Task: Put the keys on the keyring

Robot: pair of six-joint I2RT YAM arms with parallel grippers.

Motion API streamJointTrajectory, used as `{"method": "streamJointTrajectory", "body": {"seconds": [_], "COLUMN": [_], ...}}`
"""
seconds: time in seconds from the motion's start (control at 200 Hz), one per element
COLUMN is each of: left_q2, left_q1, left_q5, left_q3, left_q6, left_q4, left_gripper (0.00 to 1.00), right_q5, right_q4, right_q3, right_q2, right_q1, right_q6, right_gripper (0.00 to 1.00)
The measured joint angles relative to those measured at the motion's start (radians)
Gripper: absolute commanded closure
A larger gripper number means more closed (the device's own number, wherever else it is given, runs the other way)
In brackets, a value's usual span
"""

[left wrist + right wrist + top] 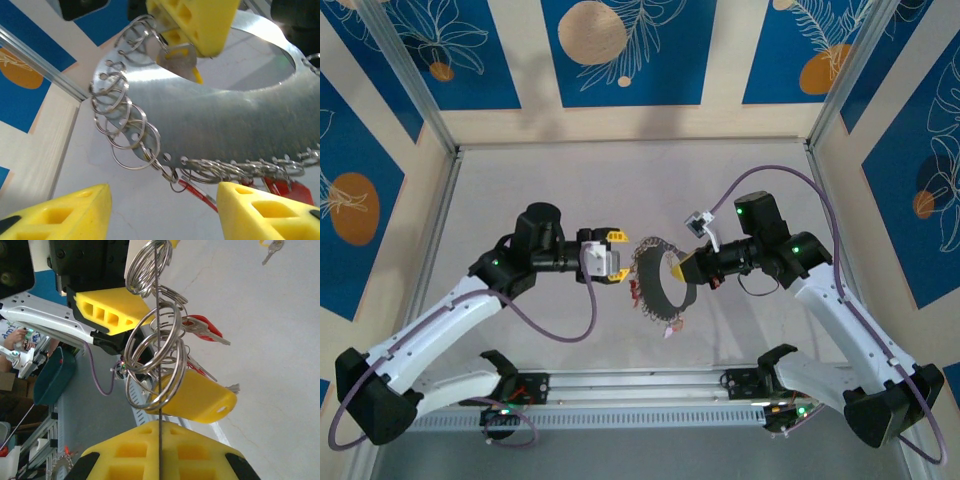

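Right gripper (160,435): closest to its own wrist lens. Its yellow pads are pressed together on the keyring (225,125), pinching the thin band edge-on at the side of the hoop farthest from the left arm.
Keyring: lifted clear of the table (570,180) and standing roughly on edge between the two arms. It is a broad grey metal band with small holes punched along its rim.
Split rings (127,125): a row of small wire loops threaded through the keyring's rim holes. They overlap one another along the side that faces the left arm.
Red-headed keys (202,329): hanging from the keyring's rim among the split rings, on its left side in the top view.
Left gripper (620,257): jaws spread, with one yellow finger on each side of the keyring's ringed rim. Nothing is visibly clamped between them. The rings crowd the gap, so I cannot tell whether either finger brushes a loop.
Loose key (272,251): yellow-headed and lying flat on the table. It is well apart from the keyring, beyond it as the right wrist camera looks.
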Motion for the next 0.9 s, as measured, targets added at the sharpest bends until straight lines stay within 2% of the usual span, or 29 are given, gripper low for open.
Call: {"method": "streamJointTrajectory", "body": {"seconds": [0.11, 0.215, 0.29, 0.44, 0.505, 0.545, 0.735, 0.9], "left_q2": [-0.016, -0.035, -0.043, -0.034, -0.026, -0.023, -0.006, 0.016], "left_q1": [0.000, -0.002, -0.006, -0.016, -0.024, -0.026, -0.028, -0.028], "left_q5": [0.000, -0.001, -0.003, -0.004, -0.007, -0.011, -0.032, -0.061], "left_q3": [0.000, 0.000, 0.000, 0.000, -0.006, -0.018, -0.051, -0.051], "left_q6": [0.045, 0.082, 0.114, 0.125, 0.092, 0.063, -0.077, -0.121], "left_q4": [-0.005, 0.005, 0.009, 0.023, 0.064, 0.108, 0.243, 0.285], "left_gripper": [0.60, 0.74, 0.76, 0.67, 0.54, 0.50, 0.47, 0.47], "right_q5": [-0.008, -0.016, -0.017, -0.017, -0.014, -0.014, -0.011, -0.002], "right_q4": [-0.006, -0.006, -0.006, -0.003, 0.009, 0.018, 0.039, 0.038], "right_q3": [0.000, 0.000, 0.000, 0.000, -0.002, -0.003, -0.014, -0.014], "right_q2": [0.000, 0.000, 0.000, 0.001, 0.001, 0.000, -0.003, -0.003], "right_q1": [0.000, 0.000, 0.001, 0.002, 0.003, 0.003, 0.012, 0.027], "right_q6": [0.001, 0.007, 0.019, 0.072, 0.099, 0.112, 0.145, 0.151], "right_gripper": [1.00, 1.00, 1.00, 1.00, 1.00, 1.00, 1.00, 1.00]}}
